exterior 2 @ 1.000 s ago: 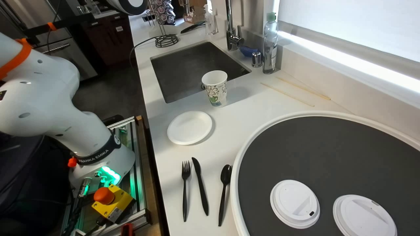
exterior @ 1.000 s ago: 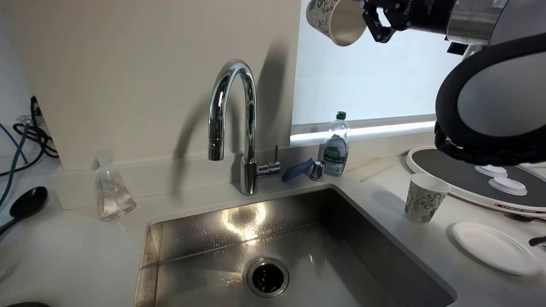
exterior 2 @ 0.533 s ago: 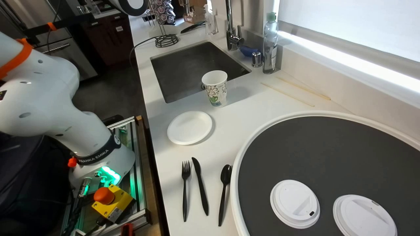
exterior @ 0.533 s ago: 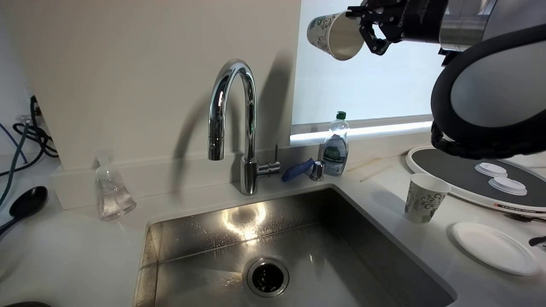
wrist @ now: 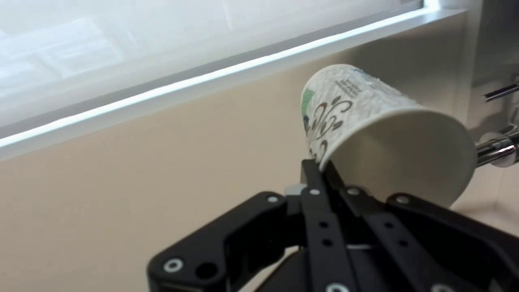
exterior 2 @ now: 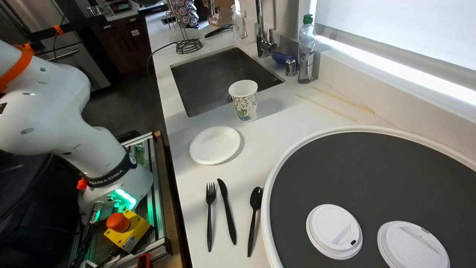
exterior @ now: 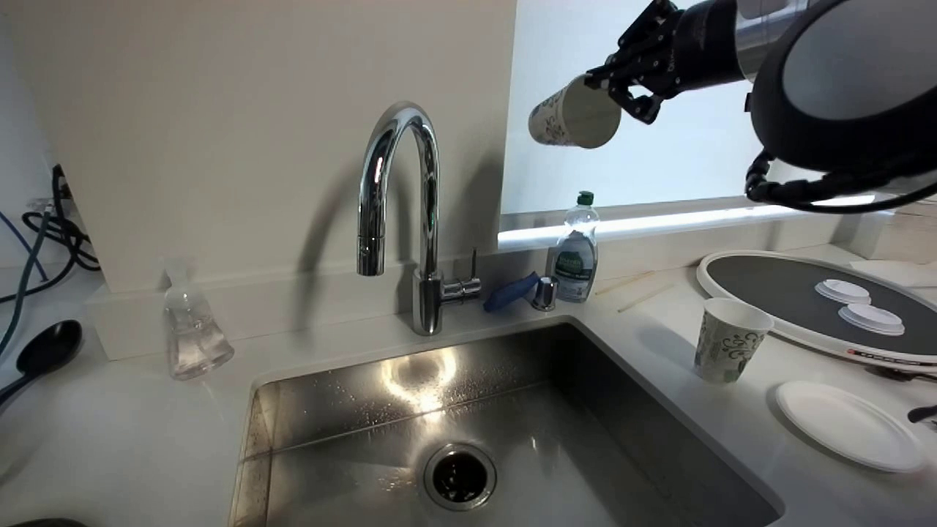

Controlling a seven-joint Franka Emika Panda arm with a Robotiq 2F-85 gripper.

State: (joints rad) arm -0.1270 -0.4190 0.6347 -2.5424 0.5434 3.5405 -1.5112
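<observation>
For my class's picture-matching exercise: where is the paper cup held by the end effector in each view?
In an exterior view: held cup, high, right of centre.
In an exterior view with orange button: not visible.
Wrist view: held cup, right of centre.
Shared landmark: bright strip below the blind.

The white arm [exterior 2: 44,108] has orange strapping [exterior 2: 19,67], a black FRANKA EMIKA band [exterior 2: 111,176] and black gripper [wrist: 321,168]

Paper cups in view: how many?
2. A tilted cup is held at its rim in the pincer; an upright cup stands on the counter beside the sink. Others may be hidden.
</observation>
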